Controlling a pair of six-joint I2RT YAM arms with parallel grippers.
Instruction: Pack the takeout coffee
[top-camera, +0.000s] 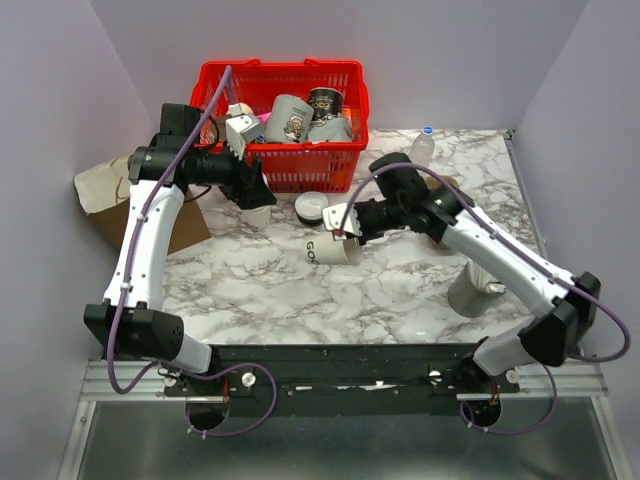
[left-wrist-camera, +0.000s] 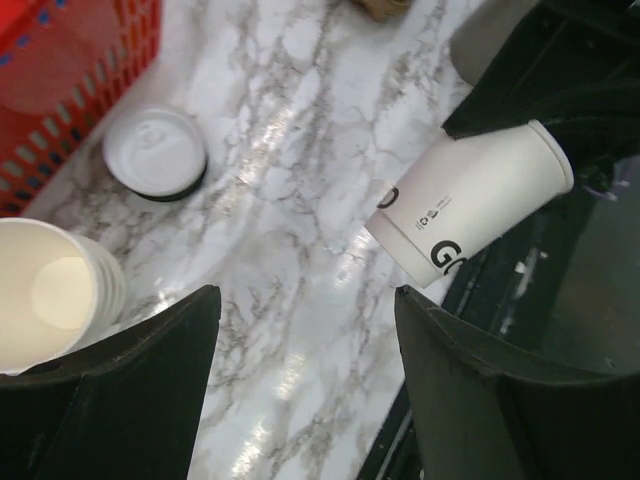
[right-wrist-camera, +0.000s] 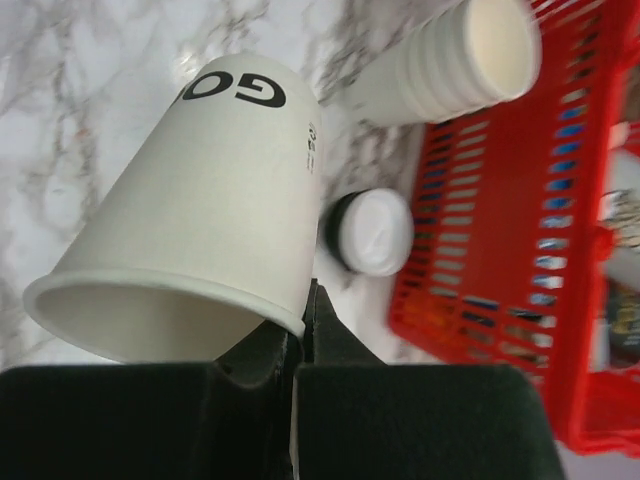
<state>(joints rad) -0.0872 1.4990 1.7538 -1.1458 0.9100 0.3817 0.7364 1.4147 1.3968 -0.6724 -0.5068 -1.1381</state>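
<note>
The takeout coffee cup (top-camera: 332, 248) is a white paper cup printed "GO". My right gripper (top-camera: 346, 226) is shut on its rim and holds it tilted, its base pointing down and left over the marble table. It also shows in the right wrist view (right-wrist-camera: 200, 200) and in the left wrist view (left-wrist-camera: 470, 205). Its round white lid (top-camera: 311, 208) lies apart on the table by the basket. My left gripper (top-camera: 258, 196) is open and empty just above a stack of nested paper cups (top-camera: 261, 216).
A red basket (top-camera: 280, 75) with grey printed mugs stands at the back. A brown paper bag (top-camera: 100, 190) lies at the left. A water bottle (top-camera: 423, 148) stands at the back right. A grey cup (top-camera: 468, 295) stands near the right arm.
</note>
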